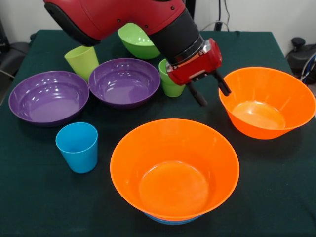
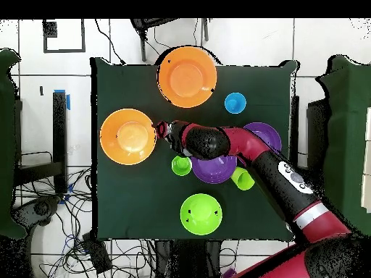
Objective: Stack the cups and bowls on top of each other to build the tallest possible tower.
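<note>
Claw [image 1: 209, 94] apart and empty, hanging just left of right orange bowl [image 1: 269, 102]; should straddle its near-left rim squarely before closing.

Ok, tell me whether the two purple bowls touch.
Cannot tell. In the front view the purple bowls meet rim to rim with no visible gap; overhead, the arm partly hides them.

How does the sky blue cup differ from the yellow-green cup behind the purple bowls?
The sky blue cup stands upright, mouth up; the yellow-green cup lies on its side. The blue one stands apart from everything; the yellow-green one lies close behind the purple bowls. Both are plain tapered tumblers.
</note>
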`<action>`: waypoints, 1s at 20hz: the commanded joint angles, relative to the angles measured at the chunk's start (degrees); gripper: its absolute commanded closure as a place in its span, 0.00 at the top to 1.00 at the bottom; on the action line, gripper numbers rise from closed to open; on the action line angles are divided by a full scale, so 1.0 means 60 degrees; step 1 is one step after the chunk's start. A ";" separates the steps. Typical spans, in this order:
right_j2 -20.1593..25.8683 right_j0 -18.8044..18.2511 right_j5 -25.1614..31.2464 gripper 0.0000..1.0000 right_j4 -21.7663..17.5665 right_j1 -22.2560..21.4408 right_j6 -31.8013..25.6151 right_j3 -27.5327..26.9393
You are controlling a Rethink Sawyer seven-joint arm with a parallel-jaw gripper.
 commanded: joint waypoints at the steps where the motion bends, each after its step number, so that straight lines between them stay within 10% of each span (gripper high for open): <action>1: -0.0700 0.0593 0.0985 1.00 -0.0695 0.0673 -0.2174 -0.1088; 20: -0.1629 0.1228 0.0214 1.00 -0.1931 0.1004 -0.1744 -0.1654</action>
